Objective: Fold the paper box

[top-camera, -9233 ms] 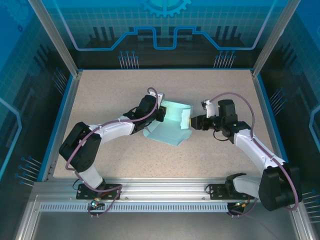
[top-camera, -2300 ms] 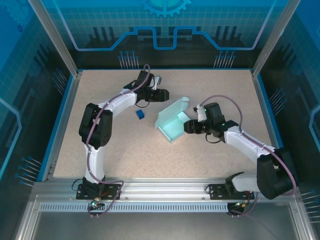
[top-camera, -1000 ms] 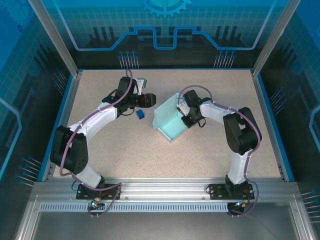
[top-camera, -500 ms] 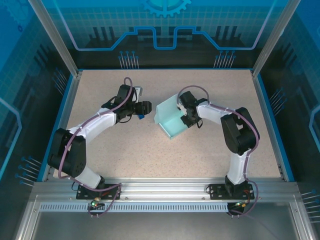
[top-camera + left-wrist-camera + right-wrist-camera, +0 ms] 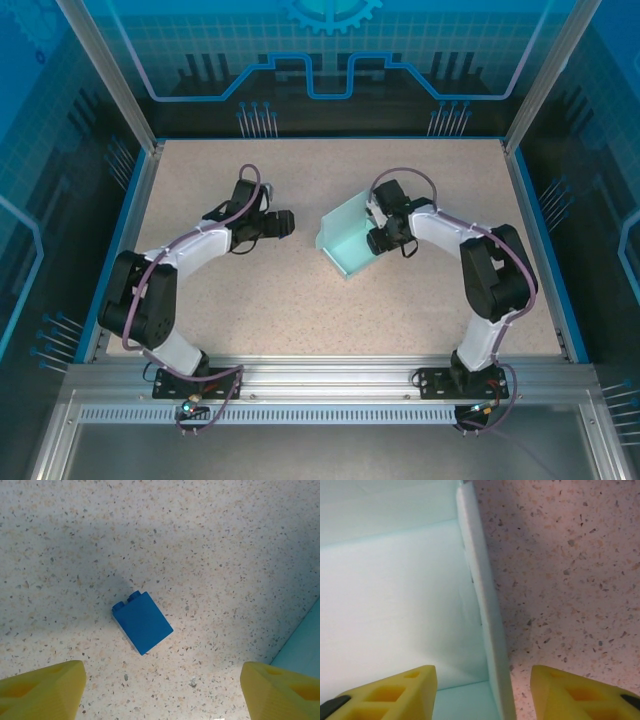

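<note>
The paper box [image 5: 350,240] is pale cyan card, partly folded into an open tray with raised walls, at the table's middle. My right gripper [image 5: 378,238] is at its right side. In the right wrist view my right gripper [image 5: 482,695] is open, its yellow fingers [image 5: 385,692] straddling the box's side wall [image 5: 482,605] without touching it; the paper box floor [image 5: 395,590] lies to the left. My left gripper [image 5: 283,222] hangs left of the box. In the left wrist view my left gripper [image 5: 162,700] is open wide above a small dark blue brick [image 5: 142,622].
The speckled table [image 5: 300,320] has a blue raised border and metal frame posts at its corners. A corner of the paper box [image 5: 305,647] shows at the right edge of the left wrist view, close to the right fingertip [image 5: 280,690].
My right gripper has opened and let go of the box wall, and the box shifted slightly right. My left gripper moved down over the blue brick and opened wider.
</note>
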### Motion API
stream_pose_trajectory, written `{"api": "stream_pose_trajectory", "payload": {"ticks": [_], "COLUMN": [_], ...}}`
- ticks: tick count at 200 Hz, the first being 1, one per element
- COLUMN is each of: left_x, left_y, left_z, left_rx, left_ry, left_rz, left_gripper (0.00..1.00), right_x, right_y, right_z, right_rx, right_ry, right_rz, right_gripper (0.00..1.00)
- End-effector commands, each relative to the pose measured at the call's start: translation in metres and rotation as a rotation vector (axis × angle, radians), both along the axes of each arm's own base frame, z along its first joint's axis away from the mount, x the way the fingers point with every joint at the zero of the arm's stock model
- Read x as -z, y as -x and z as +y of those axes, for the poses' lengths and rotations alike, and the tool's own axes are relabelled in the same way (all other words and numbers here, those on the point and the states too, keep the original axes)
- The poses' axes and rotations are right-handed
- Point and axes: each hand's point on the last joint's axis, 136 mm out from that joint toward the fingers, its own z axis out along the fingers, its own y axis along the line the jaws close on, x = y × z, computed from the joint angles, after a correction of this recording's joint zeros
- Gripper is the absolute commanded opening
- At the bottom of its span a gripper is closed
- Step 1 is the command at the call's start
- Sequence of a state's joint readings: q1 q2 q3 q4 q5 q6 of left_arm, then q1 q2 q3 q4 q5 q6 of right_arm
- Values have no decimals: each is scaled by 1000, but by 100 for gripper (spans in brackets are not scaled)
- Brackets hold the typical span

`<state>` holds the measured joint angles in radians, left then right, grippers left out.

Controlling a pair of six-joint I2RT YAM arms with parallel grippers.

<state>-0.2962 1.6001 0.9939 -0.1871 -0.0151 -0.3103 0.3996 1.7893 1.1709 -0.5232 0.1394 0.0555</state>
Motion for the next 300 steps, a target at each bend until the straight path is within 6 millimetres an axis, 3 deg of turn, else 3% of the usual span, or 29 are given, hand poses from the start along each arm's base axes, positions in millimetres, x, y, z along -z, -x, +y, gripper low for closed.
{"api": "stream_pose_trajectory", "payload": {"ticks": [1, 60, 106, 171, 229, 268, 300], "left_x": [14, 48, 52, 58, 71, 67, 39], "left_y": [-2, -12, -26, -40, -33, -35, -29], "left_z": [-1, -4, -24, -32, -29, -25, -19], "left_rx": [-26, -53, -11, 23, 60, 63, 35], "left_ry": [27, 17, 26, -36, -121, -147, -138], "left_rz": [29, 119, 129, 138, 171, 151, 70], "left_gripper": [84, 84, 82, 68, 57, 45, 37], "right_x": [-20, -35, -32, -33, -46, -46, -53], "right_y": [-2, 3, 6, 10, 12, 13, 18], "right_z": [6, 3, 2, -4, -7, -8, -12], "right_rx": [33, 39, 33, 41, 49, 54, 65], "right_ry": [-124, -151, -142, -123, -136, -138, -140], "right_rz": [-34, -67, -60, -66, -96, -90, -105], "right_gripper": [56, 58, 58, 57, 57, 57, 57]}}
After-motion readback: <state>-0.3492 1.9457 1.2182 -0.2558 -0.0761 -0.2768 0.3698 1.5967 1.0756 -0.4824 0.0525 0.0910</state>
